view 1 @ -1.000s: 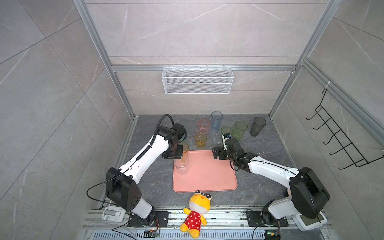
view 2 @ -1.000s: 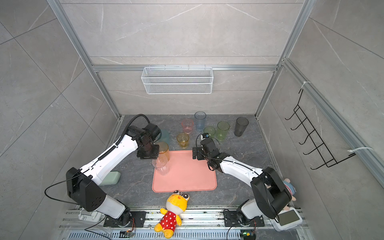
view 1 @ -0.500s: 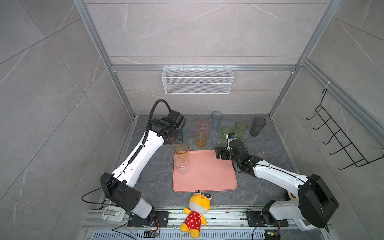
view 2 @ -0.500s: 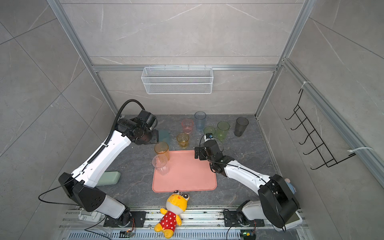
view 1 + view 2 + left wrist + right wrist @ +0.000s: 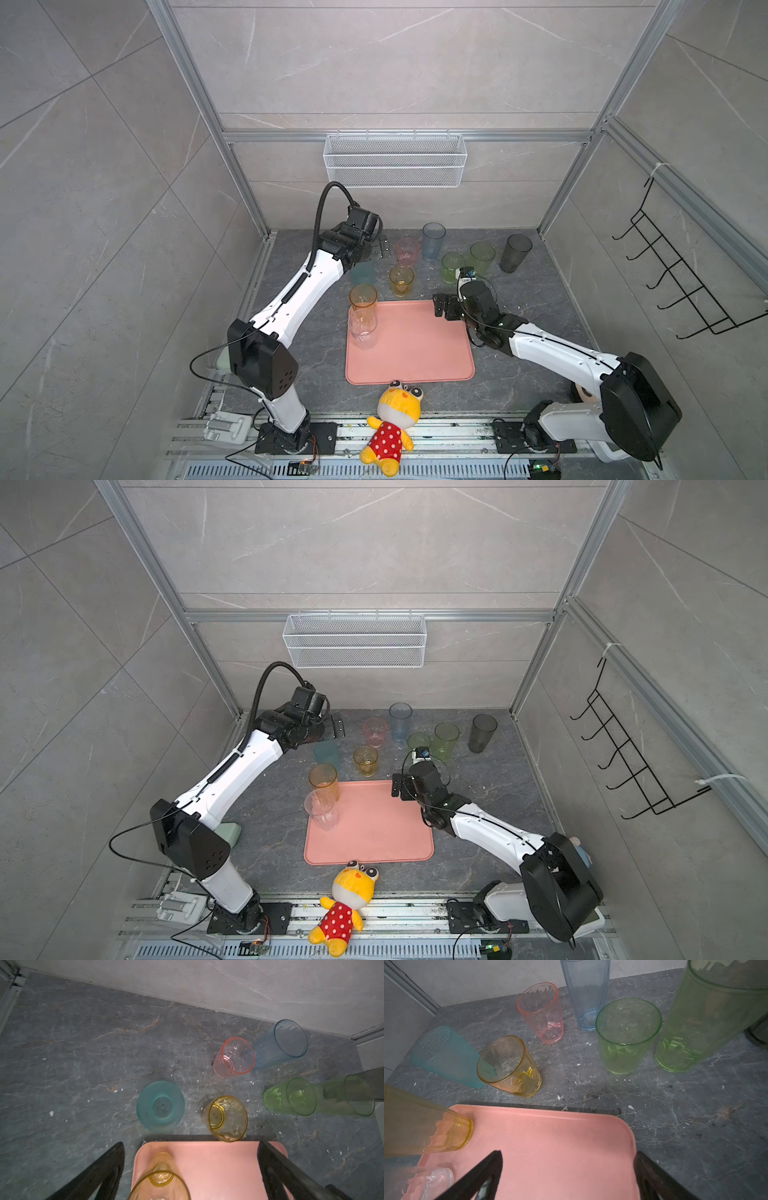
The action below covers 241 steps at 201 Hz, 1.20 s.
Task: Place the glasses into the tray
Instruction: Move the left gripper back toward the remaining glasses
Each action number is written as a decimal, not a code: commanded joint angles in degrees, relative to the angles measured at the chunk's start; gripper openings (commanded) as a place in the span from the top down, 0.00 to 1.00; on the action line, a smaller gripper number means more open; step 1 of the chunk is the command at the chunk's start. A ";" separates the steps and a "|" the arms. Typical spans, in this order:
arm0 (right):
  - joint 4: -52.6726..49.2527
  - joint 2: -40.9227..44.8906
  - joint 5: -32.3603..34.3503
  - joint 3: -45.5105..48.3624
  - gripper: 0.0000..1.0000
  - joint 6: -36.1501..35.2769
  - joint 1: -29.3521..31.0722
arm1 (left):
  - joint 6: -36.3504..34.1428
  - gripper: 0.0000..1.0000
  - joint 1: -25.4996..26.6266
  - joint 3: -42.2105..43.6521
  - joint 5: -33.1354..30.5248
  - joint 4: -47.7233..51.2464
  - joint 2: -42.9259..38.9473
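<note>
While both arms hang above a grey stone table, a salmon-pink tray lies flat near the middle of the table's front edge. 2 of the 9 glasses stand upright on it: a tall amber glass in the tray's far-left corner, and a clear glass just in front of it along the tray's left edge.

The other 7 stand upright on the table between the tray and the back edge. A teal glass and a short yellow glass are nearest the tray's far edge. Behind them are a pink glass and a tall blue glass. Toward the back-right corner are a short green glass, a tall green glass and a smoky grey glass.

The left gripper is raised over the teal glass, jaws spread wide and empty. The right gripper hovers over the tray's far-right corner, jaws also spread wide, holding nothing.
</note>
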<state>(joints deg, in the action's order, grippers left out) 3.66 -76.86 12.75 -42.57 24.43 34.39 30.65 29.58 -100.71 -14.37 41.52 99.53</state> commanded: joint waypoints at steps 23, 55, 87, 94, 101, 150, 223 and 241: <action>1.07 2.15 2.62 1.34 0.01 1.37 0.32 | 3.50 0.00 0.36 -7.33 2.57 -8.15 8.09; 1.21 2.59 2.96 1.78 0.01 1.90 0.37 | 3.71 0.01 1.33 -13.54 3.03 -9.11 14.77; 1.12 3.16 3.48 2.05 0.01 2.26 0.32 | 3.89 0.01 2.03 -19.70 3.55 -10.12 21.11; 1.09 3.29 3.59 2.05 0.01 2.36 0.34 | 3.90 0.02 2.14 -20.71 3.69 -10.72 22.47; 0.97 3.34 3.72 2.05 0.01 2.33 0.31 | 3.89 0.02 2.31 -21.59 3.65 -11.61 23.68; 0.85 3.35 3.99 2.05 0.01 2.57 0.32 | 3.39 0.10 2.61 -27.14 7.93 -18.30 31.94; 0.92 3.30 3.51 1.79 0.01 3.58 0.32 | 7.25 0.20 3.11 -41.48 15.01 -18.62 45.09; 0.84 3.13 3.42 1.79 0.01 3.75 0.28 | 8.43 0.21 3.06 -42.57 15.97 -19.98 46.63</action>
<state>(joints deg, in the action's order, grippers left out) 3.73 -74.54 15.68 -41.45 27.29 34.39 36.53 32.29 -139.85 -1.45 24.93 144.73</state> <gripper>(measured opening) 0.993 0.795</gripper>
